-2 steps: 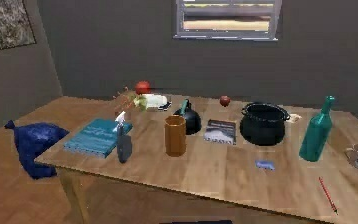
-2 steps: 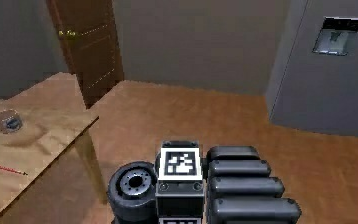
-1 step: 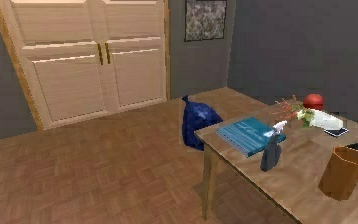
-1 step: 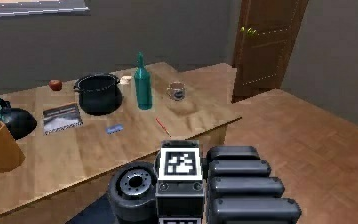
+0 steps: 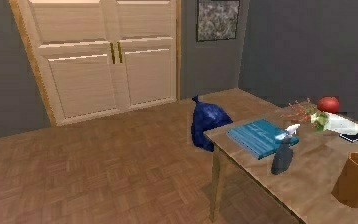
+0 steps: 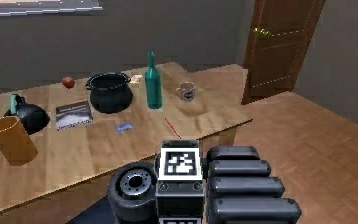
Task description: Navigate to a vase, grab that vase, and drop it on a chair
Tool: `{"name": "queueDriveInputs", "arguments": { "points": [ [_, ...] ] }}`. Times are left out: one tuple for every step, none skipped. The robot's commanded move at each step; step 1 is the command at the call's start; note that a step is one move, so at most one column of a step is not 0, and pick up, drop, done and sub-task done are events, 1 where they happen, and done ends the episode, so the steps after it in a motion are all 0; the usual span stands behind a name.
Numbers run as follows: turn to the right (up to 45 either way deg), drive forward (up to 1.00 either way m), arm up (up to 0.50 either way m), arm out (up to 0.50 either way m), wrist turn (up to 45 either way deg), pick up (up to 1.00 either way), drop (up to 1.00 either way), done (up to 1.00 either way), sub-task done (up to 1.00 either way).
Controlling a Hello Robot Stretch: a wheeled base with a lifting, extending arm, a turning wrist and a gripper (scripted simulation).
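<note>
An orange-brown open-topped vessel [image 6: 9, 138], possibly the vase, stands at the near left end of a wooden table [image 6: 202, 125]. It also appears at the forward view's lower right as the same vessel [image 5: 352, 180]. Beside it sits a dark rounded vessel with a handle [image 6: 27, 115]. The arm's stacked dark segments [image 6: 242, 185] and a white marker [image 6: 179, 163] lie at the arm side view's bottom. Left of them is the gripper's dark body [image 6: 135, 188]. Its far end is not distinct, so I cannot tell whether it holds anything. A dark blue tied-up bag stands by the table's far corner.
On the table are a black pot [image 6: 109, 92], a green bottle [image 6: 152, 80], a mug [image 6: 187, 92], a red apple [image 6: 67, 80], a blue book [image 5: 259, 135] and a spray bottle [image 5: 284, 152]. Cream double doors [image 5: 97, 55] lie ahead across open wooden floor. A brown door [image 6: 282, 45] stands beyond the table.
</note>
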Motion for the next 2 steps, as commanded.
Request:
{"name": "queueDriveInputs", "arguments": {
  "points": [
    [0.0,0.00,0.00,0.30,0.0,0.00,0.00,0.00,0.00],
    [0.0,0.00,0.00,0.00,39.0,0.00,0.00,0.00,0.00]
  ]
}}
